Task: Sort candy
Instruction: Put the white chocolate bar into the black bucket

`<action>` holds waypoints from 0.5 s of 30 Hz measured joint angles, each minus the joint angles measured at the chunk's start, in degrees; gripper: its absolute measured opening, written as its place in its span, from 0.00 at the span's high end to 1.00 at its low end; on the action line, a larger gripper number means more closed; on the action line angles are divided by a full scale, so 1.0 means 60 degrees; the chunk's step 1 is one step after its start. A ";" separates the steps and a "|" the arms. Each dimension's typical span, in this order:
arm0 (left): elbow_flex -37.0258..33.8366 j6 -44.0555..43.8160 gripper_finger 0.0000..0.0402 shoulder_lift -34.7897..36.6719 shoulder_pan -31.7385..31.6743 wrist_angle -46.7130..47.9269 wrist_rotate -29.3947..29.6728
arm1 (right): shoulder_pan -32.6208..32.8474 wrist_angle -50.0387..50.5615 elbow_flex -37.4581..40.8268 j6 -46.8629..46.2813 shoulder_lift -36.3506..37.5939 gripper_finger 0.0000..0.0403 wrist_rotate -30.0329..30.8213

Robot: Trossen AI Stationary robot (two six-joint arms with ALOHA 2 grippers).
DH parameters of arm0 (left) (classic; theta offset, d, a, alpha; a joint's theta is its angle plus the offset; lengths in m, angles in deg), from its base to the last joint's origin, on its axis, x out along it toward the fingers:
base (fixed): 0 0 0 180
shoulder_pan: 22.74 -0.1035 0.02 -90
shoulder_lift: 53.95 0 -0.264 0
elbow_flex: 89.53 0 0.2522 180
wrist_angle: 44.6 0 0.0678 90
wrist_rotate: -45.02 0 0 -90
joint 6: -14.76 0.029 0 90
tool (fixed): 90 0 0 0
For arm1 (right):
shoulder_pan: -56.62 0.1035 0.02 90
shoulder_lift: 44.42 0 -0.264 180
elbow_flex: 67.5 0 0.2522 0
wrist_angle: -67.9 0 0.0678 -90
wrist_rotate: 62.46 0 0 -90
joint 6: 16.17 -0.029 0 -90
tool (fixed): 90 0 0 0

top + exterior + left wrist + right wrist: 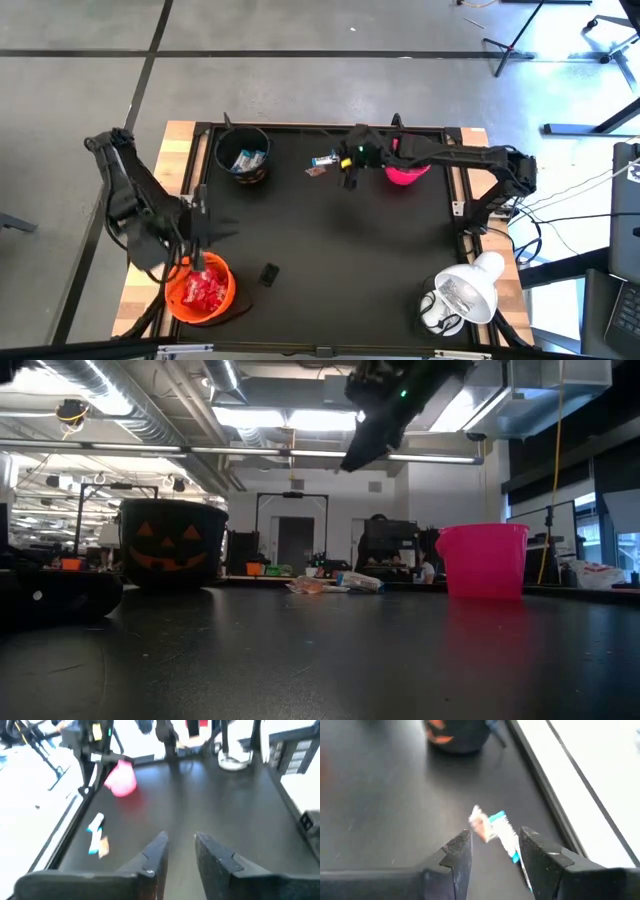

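Three loose candies (322, 163) lie on the black table near its far edge, two blue-and-white (504, 834) and one pale reddish (480, 826); they also show in the low view (335, 582). My right gripper (349, 172) (495, 851) is open and hovers above the table just right of them, touching nothing. In the low view it hangs high (362, 452). My left gripper (200, 255) (180, 849) is open and empty over the far rim of the orange bowl (200, 292), which holds red candies. The black bowl (243, 157) holds blue-and-white candies.
A pink bowl (405, 172) stands right of the loose candies, under the right arm. A small flat black object (269, 272) lies near the table's middle front. A white lamp (465, 295) sits at the near right corner. Wooden rails edge the table's left and right sides.
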 joint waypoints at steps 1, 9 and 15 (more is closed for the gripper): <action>-0.0255 0.0233 0.79 0.0307 -0.0040 -0.0388 0.0045 | -0.0185 -0.0264 0.0051 0.0020 -0.0051 0.60 -0.0193; -0.3913 0.1547 0.85 0.2886 -0.0888 -0.5356 -0.0209 | -0.1368 -0.0602 0.0125 0.0164 -0.1127 0.60 -0.0763; -0.5911 0.3545 0.90 0.3463 -0.2148 -0.9700 -0.1879 | -0.2298 -0.1251 0.0125 0.0166 -0.2331 0.60 -0.0713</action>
